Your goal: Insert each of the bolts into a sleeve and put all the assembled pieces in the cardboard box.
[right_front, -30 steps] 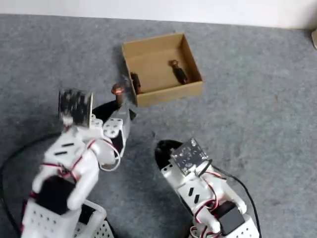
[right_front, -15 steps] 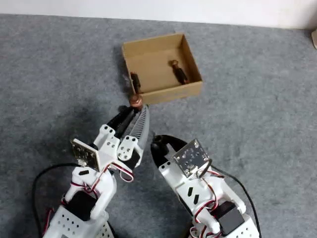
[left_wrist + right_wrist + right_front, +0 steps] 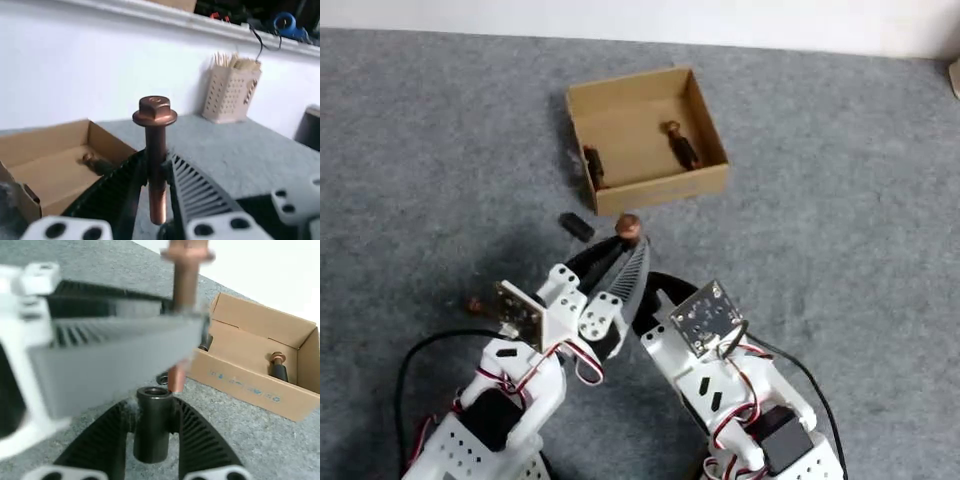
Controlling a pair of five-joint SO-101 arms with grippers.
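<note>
Seen from above, the left end effector (image 3: 625,243) sits at 6 o'clock from the open brown cardboard box (image 3: 660,190). Its tip overlaps the right arm's. A loose black cylindrical sleeve (image 3: 576,226) lies on the grey carpeted tabletop (image 3: 840,200) at 10 o'clock from that tip. The left wrist view adds the grip: the fingers pinch the shank of a copper-coloured hex-flange bolt (image 3: 155,112), upright with its head up. The right wrist view shows the right end effector (image 3: 152,412) clamped on a black tubular sleeve (image 3: 153,425). This one stands upright, mouth open, with the bolt's lower end just at its rim, not inside. Two assembled bolt-and-sleeve pieces (image 3: 680,146) lie in the box, well apart.
</note>
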